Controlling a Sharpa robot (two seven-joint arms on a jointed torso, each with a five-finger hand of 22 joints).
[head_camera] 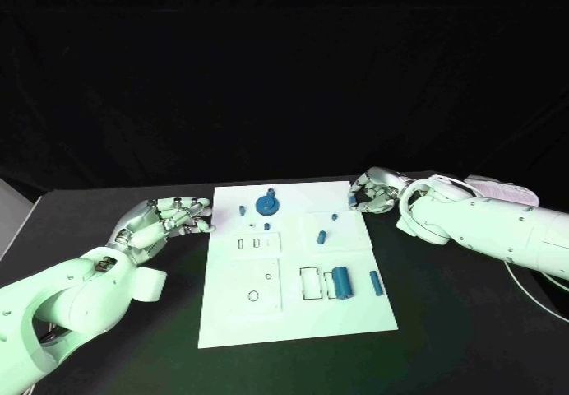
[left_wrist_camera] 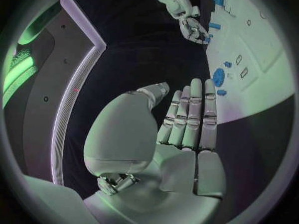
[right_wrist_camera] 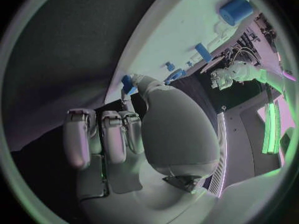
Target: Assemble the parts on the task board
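Observation:
The white task board [head_camera: 297,317] lies in the middle of the black table. On it are a blue gear [head_camera: 267,203] near the far edge, a blue cylinder [head_camera: 341,282], a blue bar [head_camera: 376,282] and several small blue pegs. My right hand [head_camera: 373,194] is at the board's far right corner and pinches a small blue part [right_wrist_camera: 127,83] at its fingertips, with the other fingers curled. My left hand [head_camera: 166,219] hovers at the board's left edge, its fingers [left_wrist_camera: 190,114] straight and holding nothing. The left wrist view shows the gear [left_wrist_camera: 219,76] and the right hand [left_wrist_camera: 192,29].
The board carries outlined slots and small holes [head_camera: 254,295] in its left and middle fields. Black table surrounds the board on all sides. The right forearm [head_camera: 498,230] lies along the table's right side, and the left forearm [head_camera: 83,292] along its left.

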